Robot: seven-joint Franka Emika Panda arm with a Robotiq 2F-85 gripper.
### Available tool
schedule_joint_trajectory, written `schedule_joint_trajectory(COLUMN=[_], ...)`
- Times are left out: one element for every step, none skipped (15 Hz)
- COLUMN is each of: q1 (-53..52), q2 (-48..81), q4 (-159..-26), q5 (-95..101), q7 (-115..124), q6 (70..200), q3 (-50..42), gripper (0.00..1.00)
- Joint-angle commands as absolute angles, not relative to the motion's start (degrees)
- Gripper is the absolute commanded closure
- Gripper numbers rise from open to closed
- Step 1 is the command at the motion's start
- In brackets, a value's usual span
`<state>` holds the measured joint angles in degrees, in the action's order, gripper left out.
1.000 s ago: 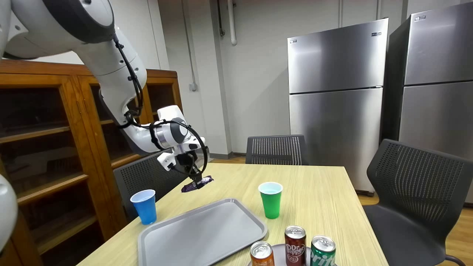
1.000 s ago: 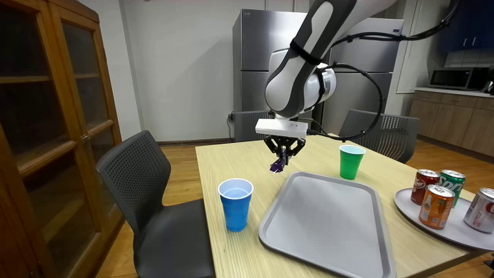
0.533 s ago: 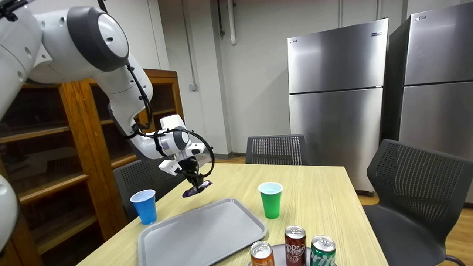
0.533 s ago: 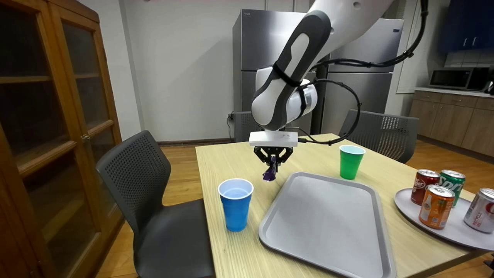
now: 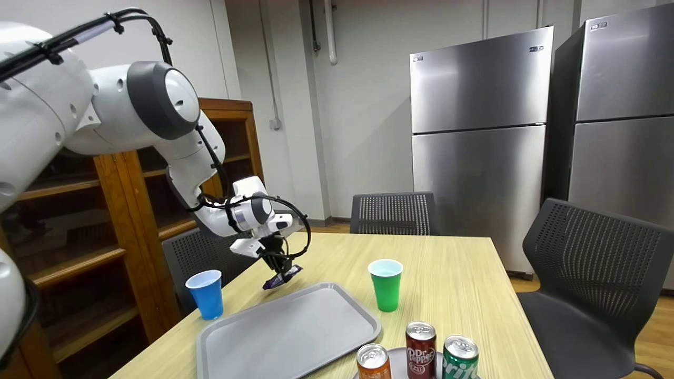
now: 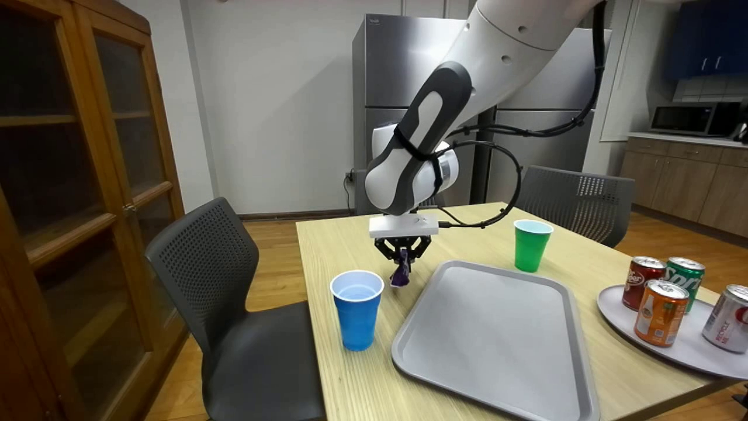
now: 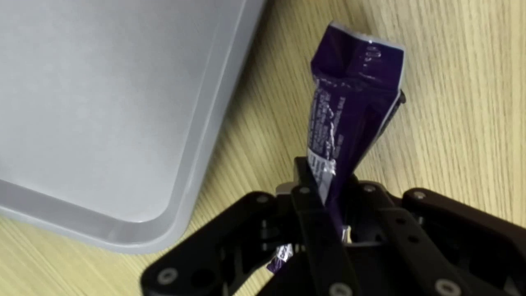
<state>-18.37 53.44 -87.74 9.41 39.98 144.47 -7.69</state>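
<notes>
The gripper (image 7: pixel 327 177) is clamped on a purple-wrapped bar (image 7: pixel 351 102) beside the gray tray (image 6: pixel 497 339); a blue plastic cup (image 6: pixel 356 316) stands near that tray.

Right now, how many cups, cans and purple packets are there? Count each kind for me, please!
Cups: 2, blue cup and green cup
Cans: 4, red can, green can, orange can and silver can
Packets: 1, purple packet
Total: 7

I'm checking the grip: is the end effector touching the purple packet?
Touching: in the wrist view, the end effector has its jaws closed on the purple packet, pinching it between them.
</notes>
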Motion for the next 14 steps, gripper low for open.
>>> schedule_joint_trajectory(q1=[-18.3,-18.4,-18.4,-18.5,-18.4,-18.4,-18.3,-18.2,-18.1,-18.0,-18.0,-18.0,-18.0,-17.8], q2=[57.4,58.0,58.5,59.0,59.3,59.4,59.5,59.2,58.9,58.4,57.5,56.7,56.0,55.1], q4=[-80.7,-79.8,-79.1,-78.4,-77.8,-77.5,-77.2,-77.1,-77.1,-77.4,-78.1,-78.9,-79.5,-80.3], q5=[8.4,8.6,8.7,8.8,8.8,8.8,8.8,8.8,8.8,8.9,9.0,9.1,9.1,9.0], q7=[38.4,38.5,38.5,38.4,38.3,38.3,38.3,38.1,37.8,37.3,37.0,36.5,36.1,35.7], q6=[139.9,139.4,139.1,138.7,138.1,137.9,137.8,137.9,137.8,137.8,138.1,138.5,138.7,139.0], q3=[-7.6,-7.7,-7.8,-7.8,-7.8,-7.8,-7.8,-7.8,-7.7,-7.6,-7.7,-7.7,-7.8,-7.7], gripper=[0.96,0.96,0.96,0.96,0.93,0.59,0.59,0.54,0.46,0.40,0.32,0.25,0.18,0.10])
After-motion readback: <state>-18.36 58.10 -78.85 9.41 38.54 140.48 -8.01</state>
